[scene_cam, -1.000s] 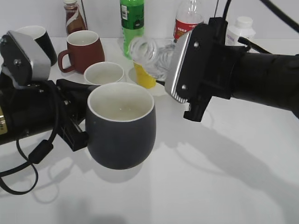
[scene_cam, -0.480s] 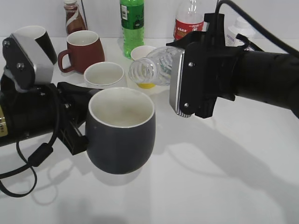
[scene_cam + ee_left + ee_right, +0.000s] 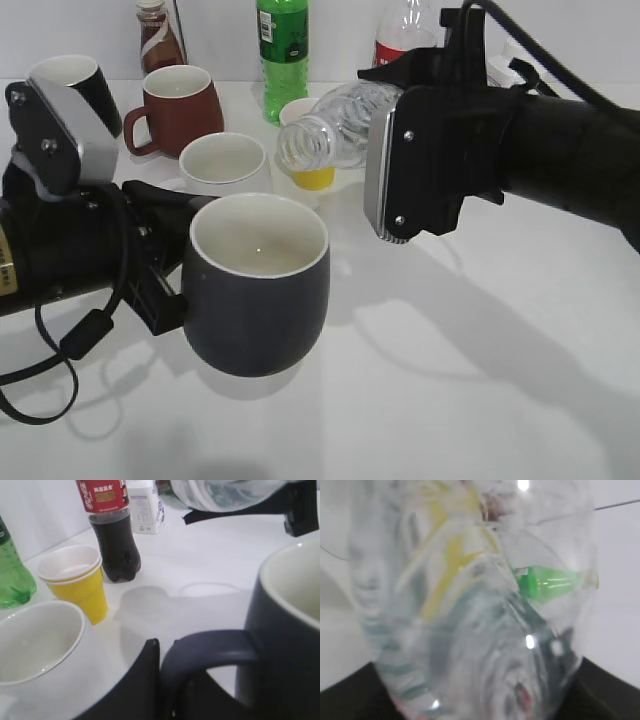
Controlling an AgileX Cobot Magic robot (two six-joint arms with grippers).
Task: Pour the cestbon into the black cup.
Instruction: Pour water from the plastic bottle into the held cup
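The black cup is a big matte charcoal mug with a white inside. My left gripper is shut on its loop handle and holds it above the table. In the left wrist view the left gripper grips that handle. My right gripper is shut on the cestbon, a clear ribbed bottle. The bottle is tilted with its open mouth down-left, above and behind the cup's far rim. Its label is hidden. The bottle shows at the top of the left wrist view and fills the right wrist view. No stream of water shows.
Behind the cup stand a white mug, a yellow paper cup, a maroon mug, a glossy black mug, a green soda bottle, a cola bottle, a brown bottle and a white jar.
The right wrist has turned and the bottle's mouth has swung down from pointing left and slightly up to point down-left. The cup has sunk a little with the left gripper.
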